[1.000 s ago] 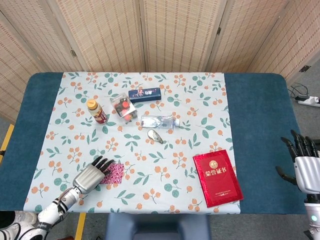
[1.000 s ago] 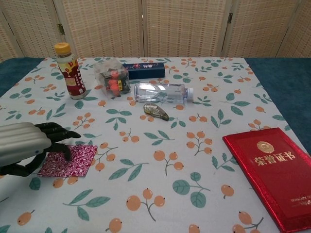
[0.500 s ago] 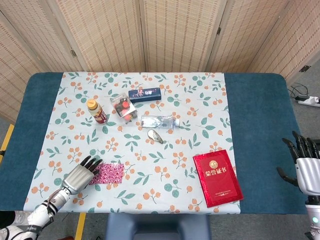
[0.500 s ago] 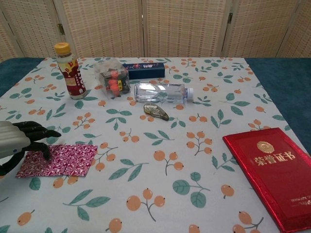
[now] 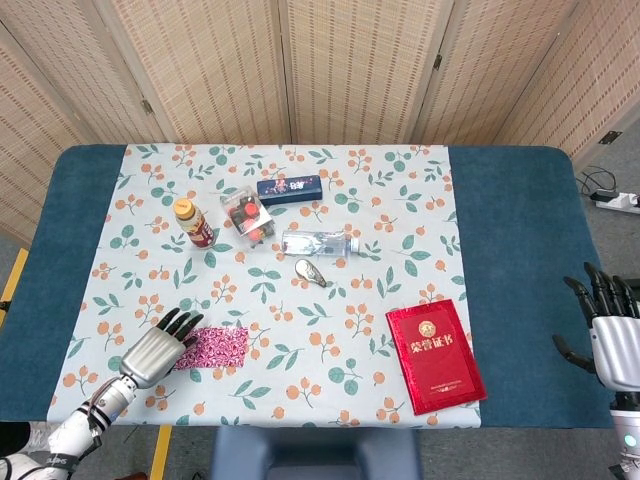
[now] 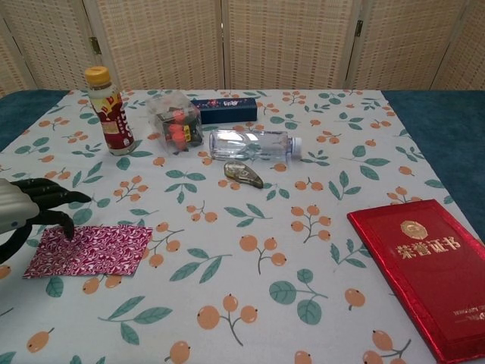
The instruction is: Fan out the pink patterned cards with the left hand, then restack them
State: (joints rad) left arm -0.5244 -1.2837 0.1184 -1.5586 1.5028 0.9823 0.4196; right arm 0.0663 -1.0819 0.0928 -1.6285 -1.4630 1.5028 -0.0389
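The pink patterned cards (image 5: 215, 348) (image 6: 91, 249) lie spread into a short overlapping strip near the front left of the flowered cloth. My left hand (image 5: 155, 352) (image 6: 23, 212) is at their left end, palm down with fingers apart. A dark fingertip (image 6: 68, 231) touches the strip's upper left corner, and the hand grips nothing. My right hand (image 5: 612, 340) hovers off the table's right edge with fingers apart and empty. It does not show in the chest view.
A red booklet (image 5: 433, 356) (image 6: 432, 273) lies at the front right. Further back are a lying water bottle (image 5: 318, 242) (image 6: 250, 144), a small oval object (image 5: 310, 271), a clear box (image 5: 247, 215), a yellow-capped bottle (image 5: 194, 222) (image 6: 106, 110) and a dark blue box (image 5: 289, 188).
My left hand has slid left across the cards, which have spread from a compact stack into a wider strip. The right hand has barely moved.
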